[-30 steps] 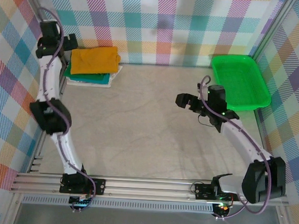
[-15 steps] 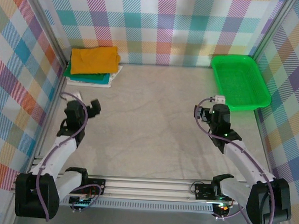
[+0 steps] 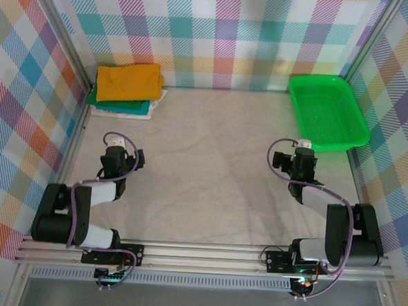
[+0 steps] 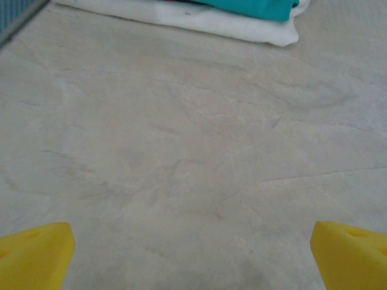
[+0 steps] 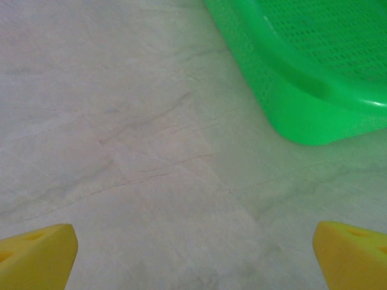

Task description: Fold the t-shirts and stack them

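The left end effector (image 4: 193, 261) is spread wide with nothing between its yellow fingertips (image 4: 35, 256), hanging low over bare table (image 3: 203, 160). The right end effector (image 5: 193, 258) is just as wide and just as empty. A second ago the left arm was stretched right out to the far-left corner beside the stack, and the right arm reached toward the middle. Since then the left has drawn back partway toward the near rail, and the right has shifted a little to the right. The t-shirts (image 3: 127, 91) have not shifted meanwhile. They lie stacked in that far-left corner, the mustard-yellow shirt (image 3: 128, 82) folded on top, the teal shirt (image 4: 254, 7) under it and the white shirt (image 4: 181, 18) lowest, its edge poking out on the right. With no loose cloth on the table and both end effectors empty, the folding and stacking looks finished, or very nearly so. The stack sits tight against the left frame and back wall, and the green tray (image 5: 284, 112) hugs the far-right corner, just ahead of the right end effector. The whole middle is open for moving.
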Motion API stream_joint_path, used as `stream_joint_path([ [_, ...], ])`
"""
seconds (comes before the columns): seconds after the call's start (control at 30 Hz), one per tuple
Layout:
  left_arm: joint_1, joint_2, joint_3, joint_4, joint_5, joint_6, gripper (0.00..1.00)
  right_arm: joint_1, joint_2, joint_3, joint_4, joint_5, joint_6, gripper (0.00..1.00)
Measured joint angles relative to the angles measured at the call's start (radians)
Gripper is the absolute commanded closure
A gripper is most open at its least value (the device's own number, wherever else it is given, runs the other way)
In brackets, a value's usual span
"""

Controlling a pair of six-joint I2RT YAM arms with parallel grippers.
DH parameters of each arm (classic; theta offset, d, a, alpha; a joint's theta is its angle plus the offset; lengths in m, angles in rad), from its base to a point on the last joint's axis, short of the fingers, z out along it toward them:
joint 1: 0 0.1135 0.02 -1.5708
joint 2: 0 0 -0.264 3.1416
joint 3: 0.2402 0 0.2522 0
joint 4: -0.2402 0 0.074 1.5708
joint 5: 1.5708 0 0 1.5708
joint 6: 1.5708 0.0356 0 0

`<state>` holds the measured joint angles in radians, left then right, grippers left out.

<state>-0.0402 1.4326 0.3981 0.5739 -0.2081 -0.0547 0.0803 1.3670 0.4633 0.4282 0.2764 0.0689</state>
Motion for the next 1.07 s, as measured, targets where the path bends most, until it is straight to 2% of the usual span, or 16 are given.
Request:
stream_joint_path([
  [0.13,-0.011,0.085,0.04,0.091,0.017,0.019,0.0,-0.02,0.05,-0.007,0.107,-0.046,-0.012,0.0],
  [0.27,-0.018,0.104,-0.05,0.249,0.055,0.04,0.0,-0.029,0.069,-0.085,0.301,-0.107,-0.033,0.0],
  [0.4,-0.023,0.113,-0.067,0.278,0.119,0.079,0.0,-0.029,0.131,-0.189,0.473,-0.176,-0.058,0.0],
  [0.67,-0.027,0.128,0.017,0.24,0.132,0.085,0.0,-0.072,0.173,-0.058,0.417,-0.25,-0.058,0.0],
  [1.07,-0.027,0.128,0.017,0.236,0.132,0.085,0.0,-0.078,0.173,-0.056,0.392,-0.271,-0.058,0.0],
])
